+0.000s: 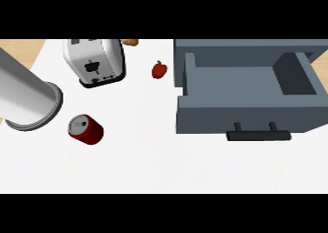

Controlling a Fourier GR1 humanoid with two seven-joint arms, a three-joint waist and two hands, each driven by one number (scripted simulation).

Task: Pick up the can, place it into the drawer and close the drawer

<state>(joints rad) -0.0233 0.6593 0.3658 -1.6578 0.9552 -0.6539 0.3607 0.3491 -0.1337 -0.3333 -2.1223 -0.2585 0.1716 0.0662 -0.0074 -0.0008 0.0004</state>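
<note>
This is a kitchen: a toaster [94, 61] stands on the white desk [160, 159], left of an open drawer [251, 98].

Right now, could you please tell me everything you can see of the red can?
The can is red with a silver top that bears a pull tab, and looks like metal. It stands upright on the white counter, near the view's left, just right of the large silver cylinder and below the toaster. Nothing grips it; neither hand shows. The grey drawer lies open, well to its right.
</note>
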